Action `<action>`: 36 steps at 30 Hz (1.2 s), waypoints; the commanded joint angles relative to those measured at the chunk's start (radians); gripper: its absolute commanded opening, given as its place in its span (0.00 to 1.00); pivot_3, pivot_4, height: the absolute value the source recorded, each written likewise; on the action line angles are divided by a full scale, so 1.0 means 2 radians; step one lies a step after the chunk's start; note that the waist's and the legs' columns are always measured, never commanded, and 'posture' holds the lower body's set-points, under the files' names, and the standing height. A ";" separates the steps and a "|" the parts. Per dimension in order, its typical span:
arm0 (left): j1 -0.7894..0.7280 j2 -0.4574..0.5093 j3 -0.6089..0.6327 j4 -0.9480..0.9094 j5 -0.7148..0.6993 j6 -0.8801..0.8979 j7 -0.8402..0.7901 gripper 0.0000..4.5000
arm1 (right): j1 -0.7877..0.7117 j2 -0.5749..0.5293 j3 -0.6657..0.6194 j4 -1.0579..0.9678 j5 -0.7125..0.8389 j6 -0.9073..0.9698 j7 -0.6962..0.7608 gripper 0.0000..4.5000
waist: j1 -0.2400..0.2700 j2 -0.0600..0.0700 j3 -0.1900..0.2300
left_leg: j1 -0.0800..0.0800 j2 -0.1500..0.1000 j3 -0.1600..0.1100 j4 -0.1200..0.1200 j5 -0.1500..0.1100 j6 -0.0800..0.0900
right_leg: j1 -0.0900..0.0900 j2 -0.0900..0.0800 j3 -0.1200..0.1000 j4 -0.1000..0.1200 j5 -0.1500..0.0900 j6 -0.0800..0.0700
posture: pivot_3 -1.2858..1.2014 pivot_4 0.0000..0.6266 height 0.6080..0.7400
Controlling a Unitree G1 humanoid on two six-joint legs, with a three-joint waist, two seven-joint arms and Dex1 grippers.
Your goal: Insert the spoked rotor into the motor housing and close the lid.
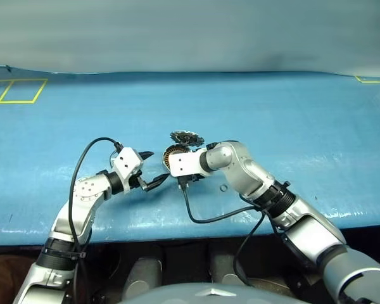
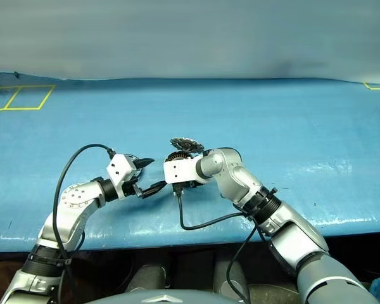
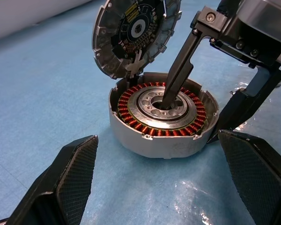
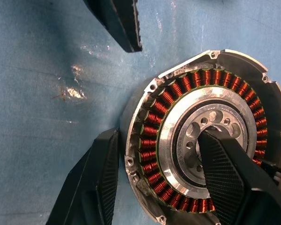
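The motor housing [image 3: 154,145] rests on the blue table just ahead of my two hands, its copper windings showing. Inside the winding ring sits the spoked rotor [image 4: 178,136], shiny silver with holes around its hub. The lid [image 3: 136,33] stands up open at the housing's far rim, segmented face towards me. My right gripper [image 4: 159,140] is shut on the housing, one finger in the hub's centre and the other against the outer wall. My left gripper [image 1: 155,169] is open just left of the housing, holding nothing.
A tiny black ring [image 1: 223,187] lies on the blue sheet right of the housing, under my right forearm. Yellow tape squares [image 1: 16,92] mark the far left corner. The table's front edge [image 1: 177,228] runs close below both hands.
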State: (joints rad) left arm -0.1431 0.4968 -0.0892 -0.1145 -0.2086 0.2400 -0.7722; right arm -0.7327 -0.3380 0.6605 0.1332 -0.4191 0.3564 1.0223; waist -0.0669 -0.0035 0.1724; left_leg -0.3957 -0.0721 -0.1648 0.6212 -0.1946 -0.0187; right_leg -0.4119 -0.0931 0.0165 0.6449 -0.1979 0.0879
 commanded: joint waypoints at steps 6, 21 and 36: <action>0.001 0.002 0.011 -0.023 -0.007 0.000 0.006 1.00 | 0.005 0.017 -0.004 0.018 -0.001 -0.016 -0.016 0.91 | 0.002 0.000 0.000 | 0.000 0.000 0.000 0.000 0.000 0.000 | 0.000 0.000 0.000 0.000 0.000 0.000 | 0.52 0.24 1.00; -0.016 -0.004 -0.001 -0.004 -0.007 -0.006 -0.008 1.00 | 0.057 0.012 -0.094 -0.205 0.078 0.084 -0.023 0.99 | 0.008 0.000 0.000 | 0.000 0.000 -0.001 -0.002 0.000 -0.001 | -0.001 0.000 0.000 0.000 -0.001 -0.001 | 0.52 0.24 1.00; -0.030 -0.007 -0.008 0.010 -0.039 0.002 -0.066 1.00 | 0.299 -0.052 -0.279 -0.304 0.179 0.120 -0.116 0.99 | 0.022 -0.001 0.000 | -0.001 0.000 0.000 -0.003 0.000 -0.001 | -0.001 -0.001 0.000 -0.001 -0.002 -0.002 | 0.52 0.24 1.00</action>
State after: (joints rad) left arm -0.1925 0.4811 -0.1200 -0.0835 -0.2604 0.2388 -0.8962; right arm -0.1494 -0.4355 0.1488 -0.4418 -0.0842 0.6151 0.8229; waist -0.0224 -0.0047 0.1721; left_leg -0.3982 -0.0718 -0.1652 0.6161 -0.1948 -0.0203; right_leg -0.4141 -0.0942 0.0154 0.6426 -0.2028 0.0808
